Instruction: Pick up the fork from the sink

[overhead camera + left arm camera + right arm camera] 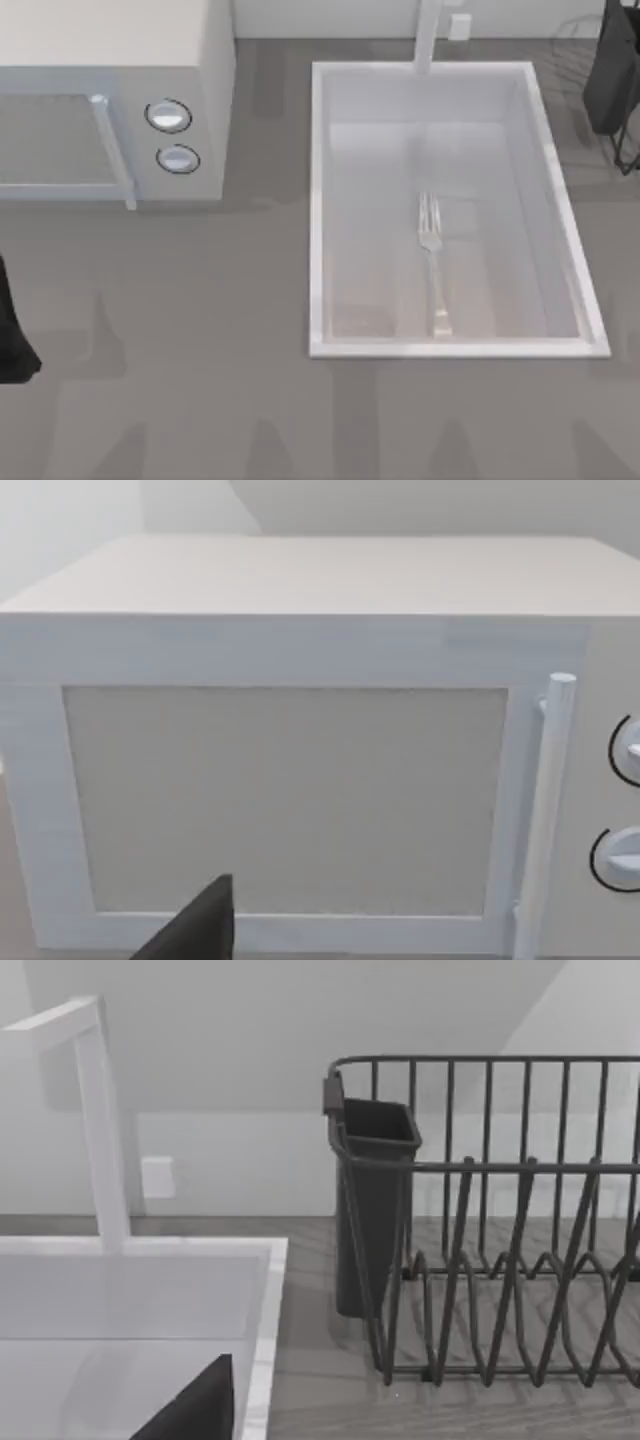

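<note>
The fork lies flat on the floor of the sink, right of its middle, with the tines toward the far wall and the handle toward the near rim. Nothing is touching it. A dark part of my left arm shows at the table's left edge, and a dark tip of my left gripper faces the microwave door. A dark tip of my right gripper hangs near the sink's right rim, facing the dish rack.
A white microwave with two round knobs stands at the back left. A white tap rises behind the sink. A dark wire dish rack with a dark cutlery holder stands right of the sink. Grey counter runs along the front.
</note>
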